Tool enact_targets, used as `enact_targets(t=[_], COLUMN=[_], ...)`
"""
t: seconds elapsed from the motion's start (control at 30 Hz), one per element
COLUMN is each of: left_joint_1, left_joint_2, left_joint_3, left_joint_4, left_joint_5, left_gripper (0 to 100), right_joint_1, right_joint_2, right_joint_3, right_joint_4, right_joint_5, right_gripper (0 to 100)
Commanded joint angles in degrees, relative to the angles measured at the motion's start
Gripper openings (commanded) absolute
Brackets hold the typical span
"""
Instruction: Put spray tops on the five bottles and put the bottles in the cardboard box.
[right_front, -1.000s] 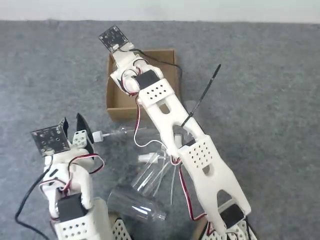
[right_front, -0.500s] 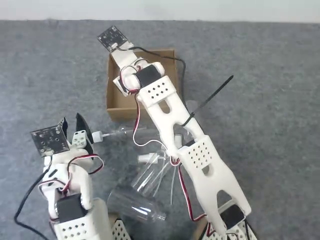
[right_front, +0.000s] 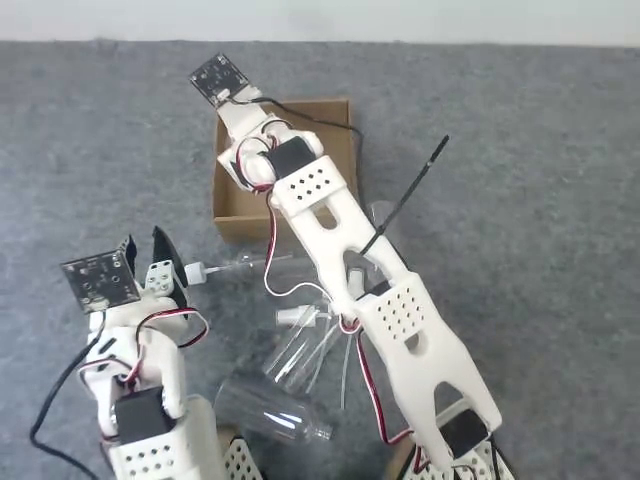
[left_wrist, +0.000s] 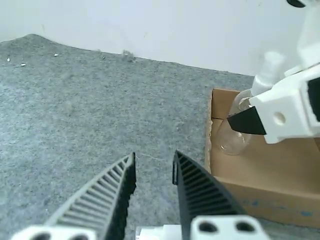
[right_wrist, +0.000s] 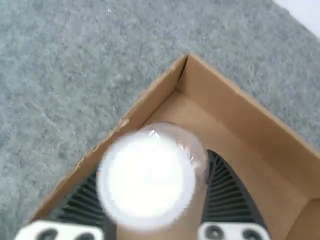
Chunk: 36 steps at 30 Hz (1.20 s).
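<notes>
Right tool (right_wrist: 155, 205) holds a bottle (left_wrist: 235, 135) in the cardboard box (right_wrist: 240, 145).
The right tool is clenched around the clear bottle, which stands upright with its white spray top (right_wrist: 146, 175) on, near a box corner. The left tool (left_wrist: 154, 160) is released, over the grey bench (left_wrist: 75, 100).

- The box (right_front: 232, 203) stands on the desk (right_front: 540, 220), towards its far side.
- The right tool (right_wrist: 152, 197) is over the box and grips a bottle (right_wrist: 147, 177) upright, near the box's far left corner.
- The left tool (left_wrist: 152, 167) is at the near left, before the box and apart from it.
- More bottles (right_front: 305, 345) lie on the desk between the arms, before the box.
</notes>
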<state>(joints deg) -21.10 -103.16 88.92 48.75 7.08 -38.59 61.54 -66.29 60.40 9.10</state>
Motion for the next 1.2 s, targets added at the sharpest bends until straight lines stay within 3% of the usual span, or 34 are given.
enact_targets(t=[0.0,0.8,0.97,1.17], left_joint_1=[-0.1,-0.1,-0.1,-0.1], left_joint_2=[-1.3,-1.3,-1.3,-1.3], left_joint_3=[-0.3,-0.2,-0.2,-0.2], left_joint_4=[-0.9,-0.9,-0.9,-0.9], left_joint_5=[-0.4,-0.4,-0.4,-0.4], left_gripper=[12,12,12,12], right_joint_1=[-0.5,0.6,2.5,2.3], right_joint_2=[-0.6,-0.6,-0.6,-0.6], right_joint_3=[4.6,12.1,12.1,12.1], right_joint_4=[-4.3,-18.2,-24.5,-28.7], right_joint_5=[0.3,0.1,-5.5,-6.2], right_gripper=[8.6,8.6,8.6,8.6])
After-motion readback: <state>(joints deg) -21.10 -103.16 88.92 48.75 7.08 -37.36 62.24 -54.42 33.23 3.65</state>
